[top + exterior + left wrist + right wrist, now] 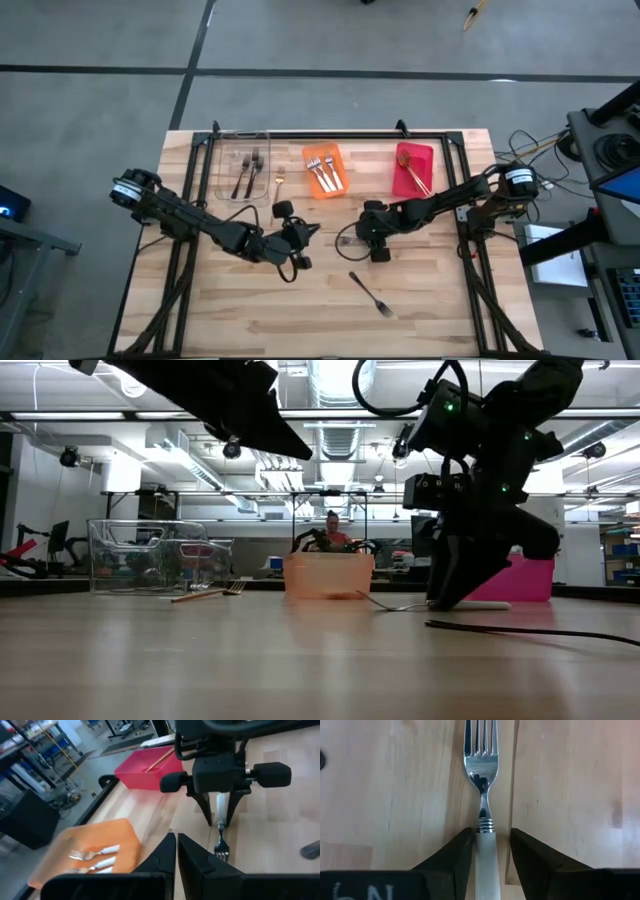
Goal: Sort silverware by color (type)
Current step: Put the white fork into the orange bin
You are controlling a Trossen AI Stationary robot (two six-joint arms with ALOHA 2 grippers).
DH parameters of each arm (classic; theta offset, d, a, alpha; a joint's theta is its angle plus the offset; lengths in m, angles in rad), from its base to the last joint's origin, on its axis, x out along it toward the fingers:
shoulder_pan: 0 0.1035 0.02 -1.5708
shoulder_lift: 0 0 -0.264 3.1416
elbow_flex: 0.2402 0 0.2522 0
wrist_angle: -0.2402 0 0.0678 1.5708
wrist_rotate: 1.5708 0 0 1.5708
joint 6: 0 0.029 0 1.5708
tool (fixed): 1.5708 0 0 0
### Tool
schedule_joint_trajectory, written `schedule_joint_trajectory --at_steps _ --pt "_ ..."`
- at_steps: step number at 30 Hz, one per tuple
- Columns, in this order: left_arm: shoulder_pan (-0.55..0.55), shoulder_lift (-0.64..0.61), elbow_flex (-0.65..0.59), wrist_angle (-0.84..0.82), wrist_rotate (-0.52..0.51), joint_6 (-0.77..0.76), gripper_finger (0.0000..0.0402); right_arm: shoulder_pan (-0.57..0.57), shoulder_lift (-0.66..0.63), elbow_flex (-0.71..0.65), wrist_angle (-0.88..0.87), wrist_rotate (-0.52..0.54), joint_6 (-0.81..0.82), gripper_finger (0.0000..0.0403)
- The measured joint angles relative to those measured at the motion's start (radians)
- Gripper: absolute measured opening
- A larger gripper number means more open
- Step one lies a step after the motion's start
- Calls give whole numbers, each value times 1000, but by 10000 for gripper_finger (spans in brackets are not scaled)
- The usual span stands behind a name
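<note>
A silver fork with a white handle point(481, 795) lies flat on the wooden table, tines toward the table's left. My right gripper point(490, 832) is tipped down over it, open. One finger stands on each side of the handle just behind the neck, and a gap shows beside the handle. The left wrist view shows the same fork point(220, 837) under the right gripper point(218, 817). My left gripper point(176, 847) is shut on nothing and hovers left of it point(312, 235).
At the far side stand a clear bin point(228, 172) with dark forks, an orange bin point(318, 185) with white-handled forks and a red bin point(425, 152) with gold ones. A gold fork point(279, 182) lies between the clear and orange bins. A dark fork point(372, 294) lies nearer the front edge.
</note>
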Motion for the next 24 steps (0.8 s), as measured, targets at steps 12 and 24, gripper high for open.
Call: schedule_joint_trajectory --at_steps 12,24 --pt "5 -49 77 5 25 275 0 0 121 0 10 -4 2 31" --pt "21 -130 15 79 66 352 0 3 -36 4 9 -11 179 31"
